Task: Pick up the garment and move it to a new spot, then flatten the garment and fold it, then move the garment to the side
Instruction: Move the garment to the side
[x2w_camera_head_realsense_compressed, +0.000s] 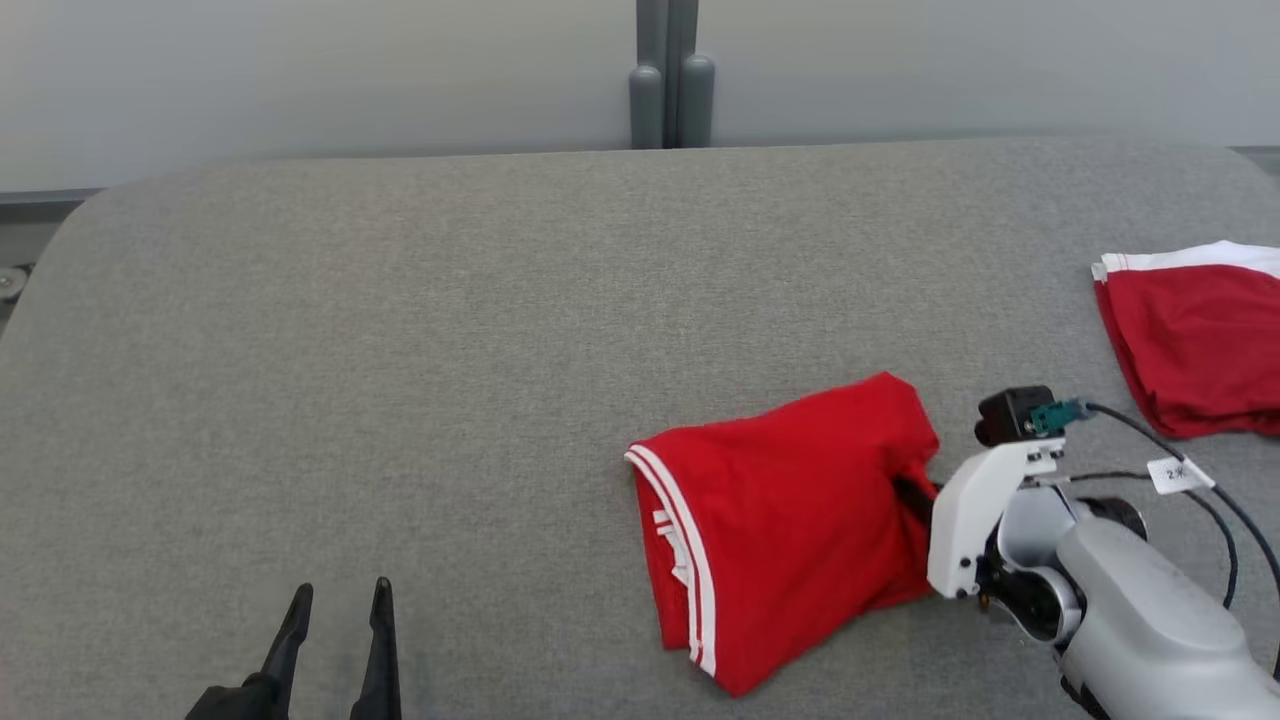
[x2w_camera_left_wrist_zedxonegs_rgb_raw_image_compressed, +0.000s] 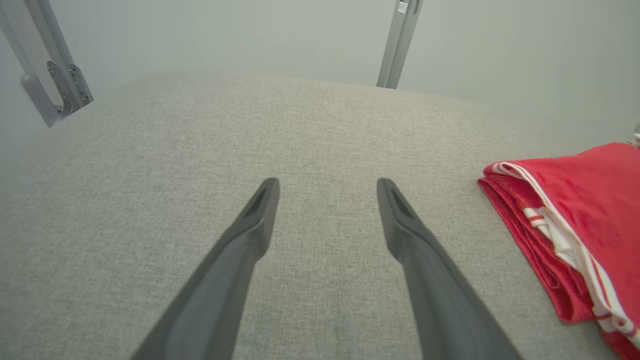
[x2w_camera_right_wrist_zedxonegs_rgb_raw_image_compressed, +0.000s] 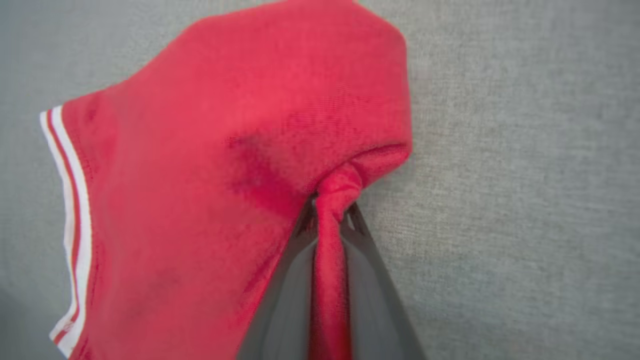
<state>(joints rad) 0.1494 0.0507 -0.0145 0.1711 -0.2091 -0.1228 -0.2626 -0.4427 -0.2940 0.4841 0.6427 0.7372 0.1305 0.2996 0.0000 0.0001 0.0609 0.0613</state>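
Note:
A folded red garment with white stripes along its left edge lies on the grey table, right of centre and near the front. My right gripper is shut on a pinched ridge of the garment at its right edge; in the head view the cloth hides its fingers behind the white wrist. My left gripper stands open at the lower left, above bare table, well left of the garment. The left wrist view has the garment at its right edge, apart from the open left gripper.
A second red and white folded garment lies at the table's right edge. Black cables trail from the right wrist. A grey post stands behind the table's far edge, against a pale wall.

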